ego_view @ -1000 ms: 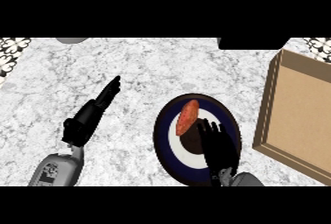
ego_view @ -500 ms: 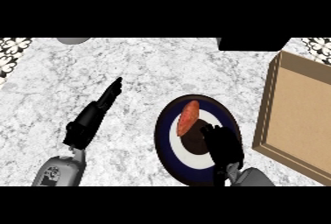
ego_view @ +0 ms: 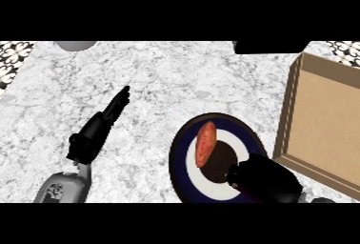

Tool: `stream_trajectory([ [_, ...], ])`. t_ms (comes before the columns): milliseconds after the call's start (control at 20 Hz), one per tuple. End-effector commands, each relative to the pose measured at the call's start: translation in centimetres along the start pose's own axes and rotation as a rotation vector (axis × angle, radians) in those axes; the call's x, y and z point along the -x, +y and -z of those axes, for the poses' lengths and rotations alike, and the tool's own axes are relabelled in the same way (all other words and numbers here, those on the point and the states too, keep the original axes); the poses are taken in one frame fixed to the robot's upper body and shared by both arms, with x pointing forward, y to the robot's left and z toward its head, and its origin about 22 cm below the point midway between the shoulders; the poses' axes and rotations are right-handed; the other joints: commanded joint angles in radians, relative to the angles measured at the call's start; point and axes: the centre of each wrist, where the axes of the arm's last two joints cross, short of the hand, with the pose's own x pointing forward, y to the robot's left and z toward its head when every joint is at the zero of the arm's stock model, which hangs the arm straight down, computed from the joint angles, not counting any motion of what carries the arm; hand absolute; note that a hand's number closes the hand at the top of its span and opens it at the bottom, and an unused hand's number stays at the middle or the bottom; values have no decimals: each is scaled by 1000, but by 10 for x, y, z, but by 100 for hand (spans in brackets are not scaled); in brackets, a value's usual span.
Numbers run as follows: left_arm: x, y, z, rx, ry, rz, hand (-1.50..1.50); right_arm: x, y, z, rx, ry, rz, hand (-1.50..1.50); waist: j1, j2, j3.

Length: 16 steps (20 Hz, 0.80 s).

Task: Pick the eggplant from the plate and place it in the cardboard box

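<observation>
Marble bench (ego_view: 162, 81) first, cardboard box (ego_view: 327, 128) at its right edge. Plate (ego_view: 184, 167) beside it, the reddish eggplant (ego_view: 205, 144) on its left half. Right robot hand (ego_view: 265, 182) is over the plate's lower right edge, open or closed cannot be told. Left robot hand (ego_view: 109, 114) unchanged, fingers straight and together.

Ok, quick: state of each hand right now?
Left hand: open, fingers straight, holding nothing, on the counter left of the plate.
Right hand: over the plate's lower right edge; open or closed cannot be told.
</observation>
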Motion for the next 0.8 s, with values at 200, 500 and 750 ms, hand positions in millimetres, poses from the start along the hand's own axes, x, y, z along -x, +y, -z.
stream_trajectory([
  [200,6,7,-6,-48,15,-13,0,43,-33,-64,246,-312,-130,150,-60,1,7],
  [500,8,16,-12,-75,16,-12,0,85,-42,-111,355,-426,-100,150,-79,7,5],
  [750,10,17,-14,-95,21,-1,0,119,-47,-152,424,-516,-13,150,-91,9,4],
])
